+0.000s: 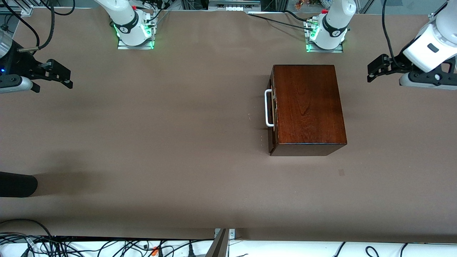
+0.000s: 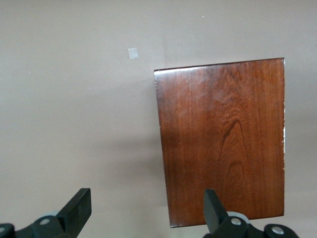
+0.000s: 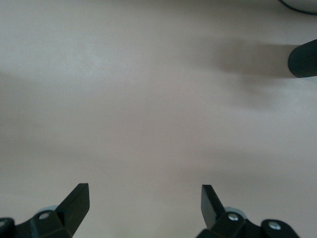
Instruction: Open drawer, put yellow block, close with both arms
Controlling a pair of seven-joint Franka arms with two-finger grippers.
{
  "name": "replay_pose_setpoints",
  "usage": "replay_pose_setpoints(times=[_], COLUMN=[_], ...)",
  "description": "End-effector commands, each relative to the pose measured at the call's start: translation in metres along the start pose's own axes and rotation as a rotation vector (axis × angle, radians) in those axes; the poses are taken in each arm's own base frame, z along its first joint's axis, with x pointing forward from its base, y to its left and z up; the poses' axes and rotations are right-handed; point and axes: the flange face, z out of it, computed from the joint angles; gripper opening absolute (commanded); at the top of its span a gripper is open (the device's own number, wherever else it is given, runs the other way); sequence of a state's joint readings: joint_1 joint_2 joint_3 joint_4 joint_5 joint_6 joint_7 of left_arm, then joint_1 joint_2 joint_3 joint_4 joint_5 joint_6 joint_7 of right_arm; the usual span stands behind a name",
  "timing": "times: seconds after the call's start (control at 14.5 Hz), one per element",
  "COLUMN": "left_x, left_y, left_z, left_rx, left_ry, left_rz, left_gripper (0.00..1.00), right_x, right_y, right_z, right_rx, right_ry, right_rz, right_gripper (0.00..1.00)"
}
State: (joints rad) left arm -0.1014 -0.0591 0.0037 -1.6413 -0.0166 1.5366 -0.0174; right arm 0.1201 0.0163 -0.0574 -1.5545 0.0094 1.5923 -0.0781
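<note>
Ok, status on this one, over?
Left gripper and right gripper open, left moving, right waiting, both over bare table at their ends. Drawer shut. Yellow block not in sight. Nothing blocking.

Camera setup: one high front view, two wrist views.
Front faces the arm bases; left wrist looks down on the wooden box (image 2: 223, 141), shared with front; right wrist sees bare table (image 3: 148, 99).

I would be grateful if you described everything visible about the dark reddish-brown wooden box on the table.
The dark reddish-brown wooden box is a polished rectangular block with visible grain and a glossy top, also seen from above in the left wrist view. Its drawer is shut, flush with the body, and its white U-shaped bar handle faces the right arm's end of the table. The box rests flat on the brown table, toward the left arm's end. Neither gripper touches it, and nothing lies on it.
</note>
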Motion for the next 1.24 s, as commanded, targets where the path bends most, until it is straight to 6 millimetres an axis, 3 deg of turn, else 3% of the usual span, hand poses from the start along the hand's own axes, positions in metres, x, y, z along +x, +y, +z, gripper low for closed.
replay_pose_setpoints(times=[0.0,1.17], left_x=[-0.0100,-0.0024], left_y=[-0.0055,-0.0120], left_z=[-0.0097,-0.0078], left_rx=[-0.019,-0.008], left_ry=[0.040,0.035], left_rz=[0.040,0.029], left_gripper=[1.00,1.00], right_x=[0.0010,0.0010], right_y=[0.0018,0.0018], right_z=[-0.0056,-0.0056], right_rx=[-0.011,-0.011], right_ry=[-0.002,-0.002], right_rz=[0.009,0.010], right_gripper=[1.00,1.00])
